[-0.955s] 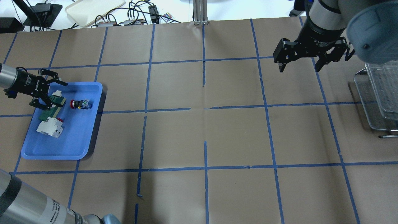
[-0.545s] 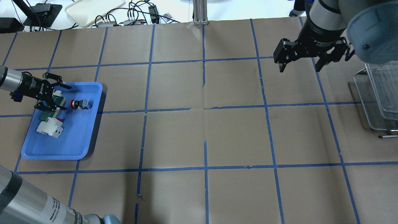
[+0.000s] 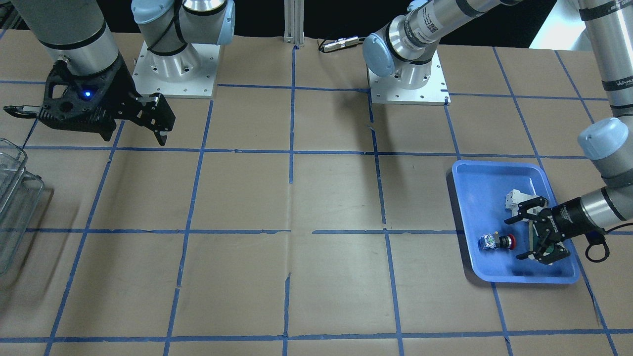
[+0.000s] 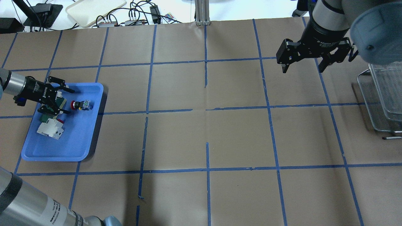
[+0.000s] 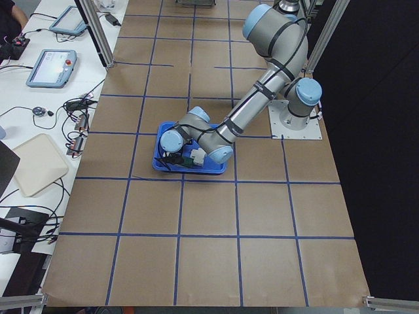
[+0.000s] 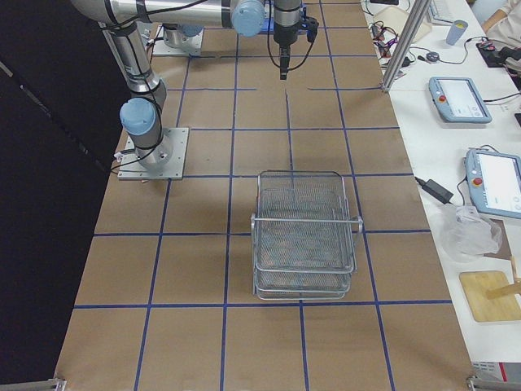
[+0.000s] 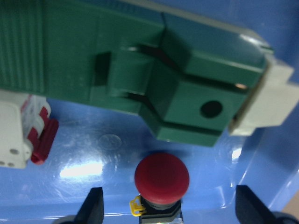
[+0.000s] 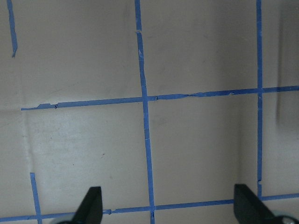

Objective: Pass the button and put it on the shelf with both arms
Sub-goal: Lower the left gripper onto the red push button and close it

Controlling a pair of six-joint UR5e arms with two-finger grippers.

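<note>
The button (image 4: 81, 105) lies on its side in the blue tray (image 4: 72, 144), red cap pointing at my left gripper (image 4: 69, 102). That gripper is open, low over the tray, with a fingertip on either side of the cap and apart from it. In the left wrist view the red cap (image 7: 161, 175) sits between the fingertips. The front view also shows the button (image 3: 494, 242) and the left gripper (image 3: 516, 239). My right gripper (image 4: 303, 69) is open and empty, high over the far right of the table. The clear shelf (image 4: 381, 94) stands at the right edge.
A green flat part (image 7: 140, 60) and a white-red breaker block (image 4: 50, 128) lie in the tray beside the button, the green part partly under my left gripper. Cables and a beige tray (image 4: 94, 9) lie beyond the far edge. Brown paper with blue tape lines (image 4: 207, 110) covers the table.
My left gripper has come down a little, over the green part, until its open fingers reach the button's red cap. The right arm has barely moved.
</note>
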